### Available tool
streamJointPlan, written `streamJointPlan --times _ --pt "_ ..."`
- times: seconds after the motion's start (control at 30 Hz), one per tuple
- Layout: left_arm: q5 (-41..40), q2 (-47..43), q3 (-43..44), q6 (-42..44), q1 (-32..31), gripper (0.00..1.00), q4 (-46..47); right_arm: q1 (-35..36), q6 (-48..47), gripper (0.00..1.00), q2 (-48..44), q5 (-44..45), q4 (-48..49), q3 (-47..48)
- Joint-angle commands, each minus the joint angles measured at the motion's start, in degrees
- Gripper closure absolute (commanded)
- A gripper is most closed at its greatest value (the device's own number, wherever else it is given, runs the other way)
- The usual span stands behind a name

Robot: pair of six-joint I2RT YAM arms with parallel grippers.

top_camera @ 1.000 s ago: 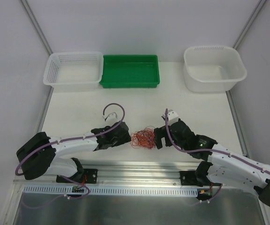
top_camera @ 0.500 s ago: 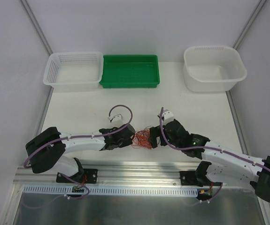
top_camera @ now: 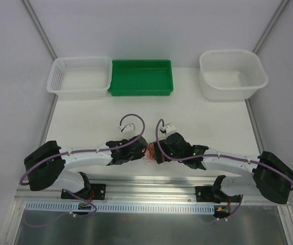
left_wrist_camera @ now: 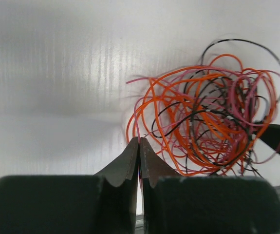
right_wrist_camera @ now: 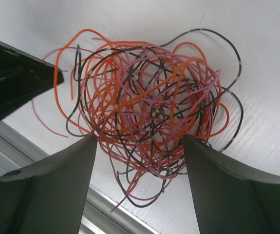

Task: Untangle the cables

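Straddling the tangle of hair-thin orange-red, pink and black wires [right_wrist_camera: 149, 97], the right hand [right_wrist_camera: 140, 141] is spread wide and holds nothing. One dark finger stands on each side of the clump's near edge, probably so that a closing move would gather several strands at once. The tangle lies on the white bench [top_camera: 85, 122] near its front edge, midway between the two arms, which reach in low from either side.

The left hand [left_wrist_camera: 139, 141] is clenched, its tapered fingertips pressed flat together just at the tangle's outer loops. An orange and a pink strand run down toward the tips, but I cannot tell whether either is truly pinched. Meeting the clump from opposite sides looks meant for pulling it apart: one hand anchors and the other draws loops away. The wires are knotted densely at the centre, so the untangling seems barely begun.
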Motion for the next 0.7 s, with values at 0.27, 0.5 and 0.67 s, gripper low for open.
streamJointPlan --times 0.27,0.5,0.67 --pt "-14.0 -16.8 0.6 7.7 2.1 1.00 -9.1 0.2 0.7 0.97 -8.8 11.5 -4.9 0.4" --pt "-5.2 -25.3 3.6 18.4 20.3 1.00 -14.4 0.1 -2.8 0.99 -24.8 22.4 -22.5 4.1" --pt "-1.9 -24.8 12.5 26.0 29.2 1.00 -19.0 -0.1 -4.0 0.98 -32.3 29.7 -30.2 7.2"
